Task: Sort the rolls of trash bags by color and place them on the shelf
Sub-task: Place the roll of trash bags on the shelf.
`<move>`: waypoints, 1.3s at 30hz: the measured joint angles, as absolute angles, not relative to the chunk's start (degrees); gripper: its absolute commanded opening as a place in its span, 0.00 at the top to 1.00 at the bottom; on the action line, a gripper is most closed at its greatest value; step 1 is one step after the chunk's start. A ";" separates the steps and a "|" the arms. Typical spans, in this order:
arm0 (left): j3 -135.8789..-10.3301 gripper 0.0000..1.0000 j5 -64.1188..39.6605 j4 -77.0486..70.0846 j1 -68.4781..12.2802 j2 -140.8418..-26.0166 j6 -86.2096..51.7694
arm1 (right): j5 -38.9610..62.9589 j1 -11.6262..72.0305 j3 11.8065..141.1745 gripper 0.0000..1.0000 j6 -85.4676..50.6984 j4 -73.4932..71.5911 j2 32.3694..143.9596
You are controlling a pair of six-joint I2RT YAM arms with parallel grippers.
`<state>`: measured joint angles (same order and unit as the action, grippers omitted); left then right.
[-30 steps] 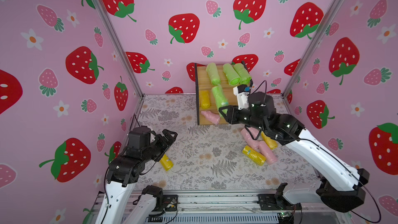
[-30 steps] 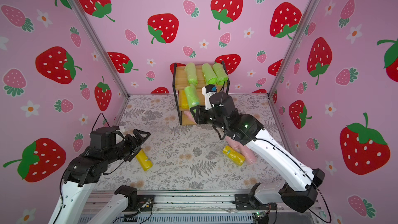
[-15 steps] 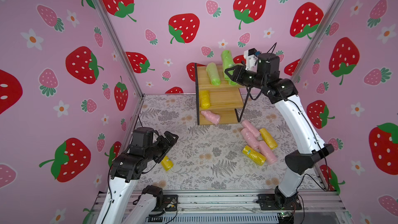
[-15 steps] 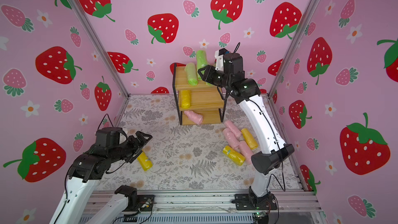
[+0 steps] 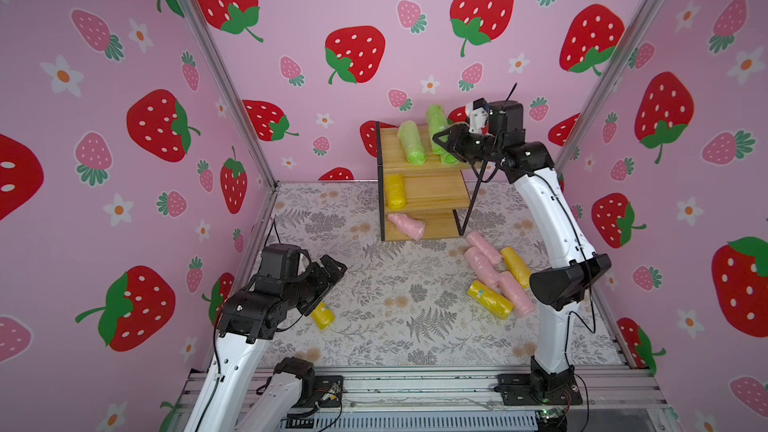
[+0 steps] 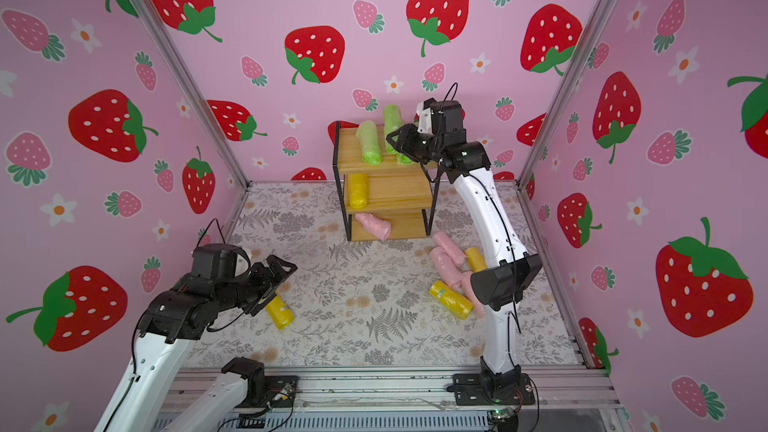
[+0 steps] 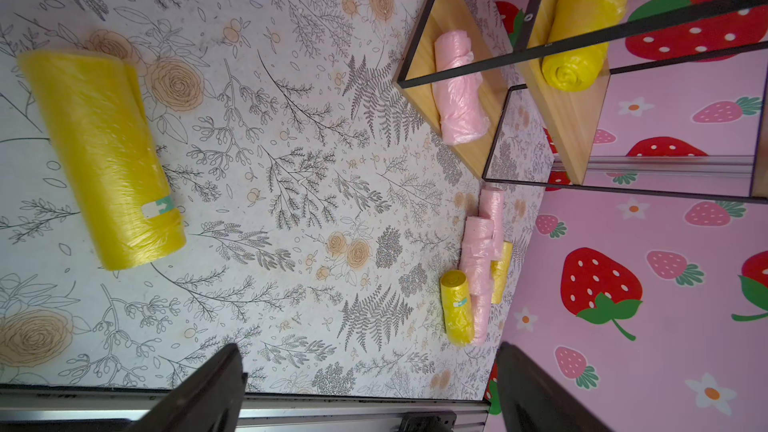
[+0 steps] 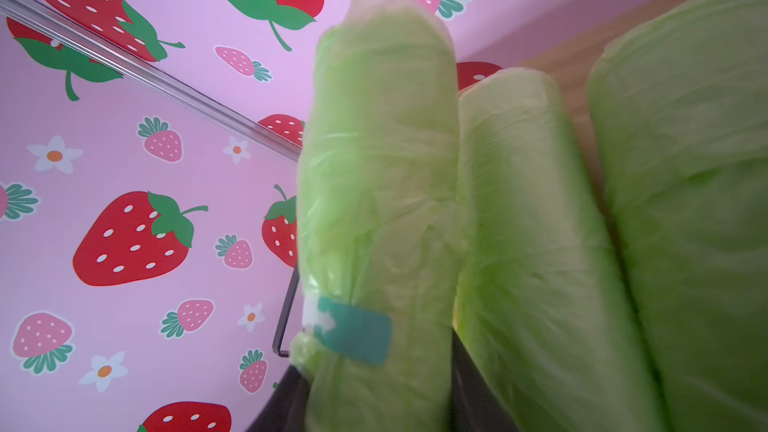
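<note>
My right pincer (image 5: 441, 141), part closed, grips a green roll (image 5: 435, 119) by its end over the shelf (image 5: 432, 193) top. Lower it flat beside the shelved rolls (image 5: 410, 147), then open and retreat.

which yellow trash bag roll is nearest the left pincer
the lone yellow crinkly plastic roll beside the open left pincer; the others lie by the pink rolls or on the wooden shelf.
</note>
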<state>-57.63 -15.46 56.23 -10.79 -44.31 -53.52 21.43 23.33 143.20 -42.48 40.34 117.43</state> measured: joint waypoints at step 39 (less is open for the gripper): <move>-61.28 0.00 -2.37 69.65 -1.83 -58.52 -40.12 | 29.41 22.09 117.49 0.20 -32.08 34.85 85.25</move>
<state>-61.28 -2.37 69.65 -1.83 -58.52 -40.12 29.41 22.09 117.49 -32.08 34.85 85.25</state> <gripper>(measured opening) 0.999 0.773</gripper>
